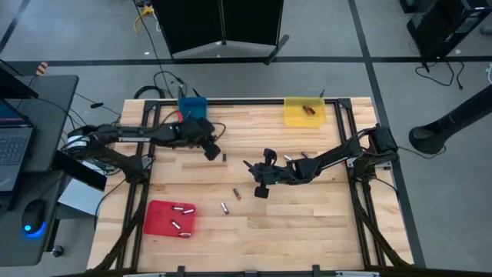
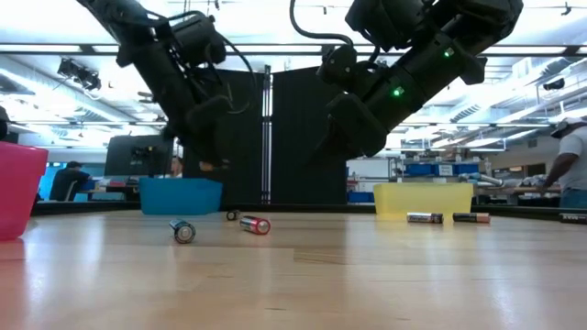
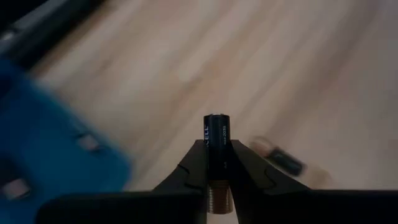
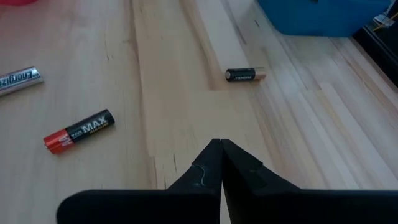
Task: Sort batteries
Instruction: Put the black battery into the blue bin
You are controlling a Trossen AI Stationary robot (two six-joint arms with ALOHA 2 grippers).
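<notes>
1. The left gripper point(image 1: 213, 151) hangs over the far-left part of the wooden table point(image 1: 307, 223), just near-right of the blue tray point(image 1: 192, 105). Its fingers point(image 3: 194, 163) are clamped on a black battery point(image 3: 217, 134), which stands up between them.
2. The right gripper point(image 1: 262, 189) is above the table's middle with its fingers pressed together and nothing between them. Bare wood lies around it on every side.
3. Loose batteries: a copper-ended one point(image 1: 224, 157) just right of the left gripper, a red-and-black one point(image 1: 237, 195) and a silvery one point(image 1: 225, 208) near-left of the right gripper, and two more point(image 1: 295, 157) beside the right arm's forearm.
4. The red tray point(image 1: 170, 218) at the near-left holds four cells point(image 1: 178, 225); the yellow tray point(image 1: 304, 112) at the far edge holds two point(image 1: 309, 110).
5. The near-right of the table is open wood up to its metal frame.
6. The low view alone shows the room behind: ceiling lights, shelves, and a person point(image 2: 574, 160) at the far right.
7. The left wrist view alone shows the held cell's label.
</notes>
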